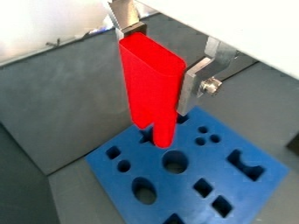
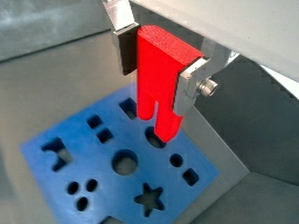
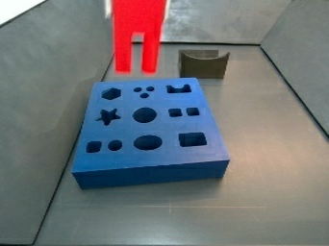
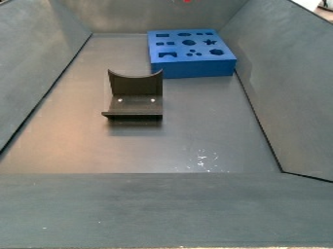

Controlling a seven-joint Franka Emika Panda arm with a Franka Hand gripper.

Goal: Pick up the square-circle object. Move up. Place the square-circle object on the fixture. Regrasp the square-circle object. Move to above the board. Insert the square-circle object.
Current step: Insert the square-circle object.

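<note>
A dark grey floor (image 4: 182,146) lay under the board (image 4: 192,53), with sloping grey walls (image 4: 39,58) rising on either side of the board and behind it; pale light glinted off the floor before the board

A robotics lab test cell, not a home or shop. A bare dark grey metal bin (image 4: 78,136) with sloping walls encloses the work floor. At its far end lies a blue board (image 4: 193,53) with shaped cut-outs; nearer than the board stands the fixture (image 4: 132,95), a dark bracket on a base plate. Above the board, the gripper (image 1: 163,61) holds the square-circle object (image 1: 152,83), a red block, pegs down.
</note>
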